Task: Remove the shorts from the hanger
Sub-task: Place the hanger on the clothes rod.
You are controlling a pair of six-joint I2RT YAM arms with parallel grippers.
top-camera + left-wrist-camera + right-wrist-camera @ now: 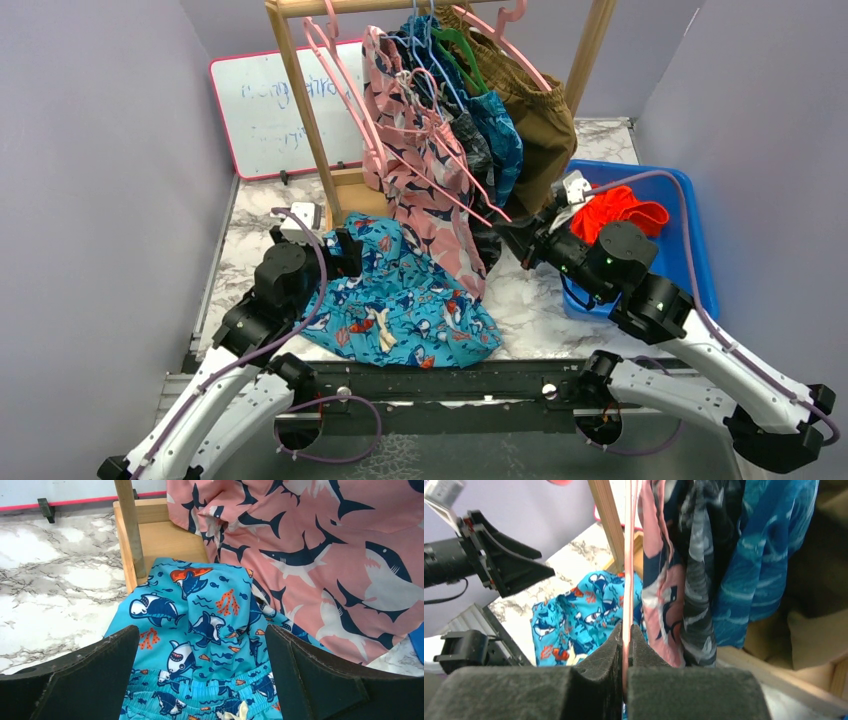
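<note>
The blue cartoon-print shorts (400, 300) lie spread on the table, off any hanger; they also show in the left wrist view (200, 625). My left gripper (345, 250) is open and empty, its fingers (85, 670) on either side above that pair's waistband. The pink-and-navy print shorts (420, 170) hang on a blue hanger on the rack. My right gripper (508, 232) is shut on a separate, empty pink hanger's thin lower bar. Black patterned shorts (475, 150) and teal-blue shorts (502, 135) hang behind. The orange shorts (620, 212) lie in the blue bin.
A wooden rack with its post (300, 100) and base (160, 535) stands at the back centre. A brown garment (545, 115) hangs at its right end. A whiteboard (265, 100) leans at back left. The blue bin (690, 250) stands at the right. Grey walls close both sides.
</note>
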